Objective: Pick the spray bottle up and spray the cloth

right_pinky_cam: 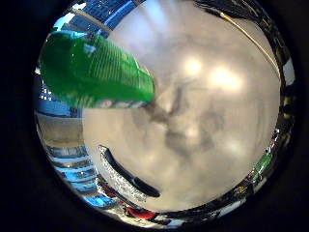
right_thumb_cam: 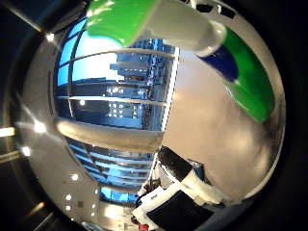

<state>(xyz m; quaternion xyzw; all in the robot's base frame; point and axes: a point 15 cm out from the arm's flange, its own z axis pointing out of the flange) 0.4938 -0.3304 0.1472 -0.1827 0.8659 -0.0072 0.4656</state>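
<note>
From the little-finger side of the palm I see the green spray bottle (right_pinky_cam: 96, 72) filling a good part of the view, so it sits close against the palm. Its body is a glossy, translucent green plastic cylinder with fine pale print running round it. Beyond the bottle lies a smooth, pale grey table top (right_pinky_cam: 203, 145), polished enough to throw back two bright ceiling lights, with soft dark shadows spreading from the bottle's base across it.

From the thumb side I get the bottle's upper end: a white plastic collar, a green shroud and a dark blue part tucked just beside the collar. Past the bottle stands a tall window wall (right_thumb_cam: 115, 96) with thin pale frames and lit buildings outside. White and black parts of the hand (right_thumb_cam: 183, 192) reach in beside the table's edge, but I cannot tell whether its fingers are curled round the bottle or relaxed.
</note>
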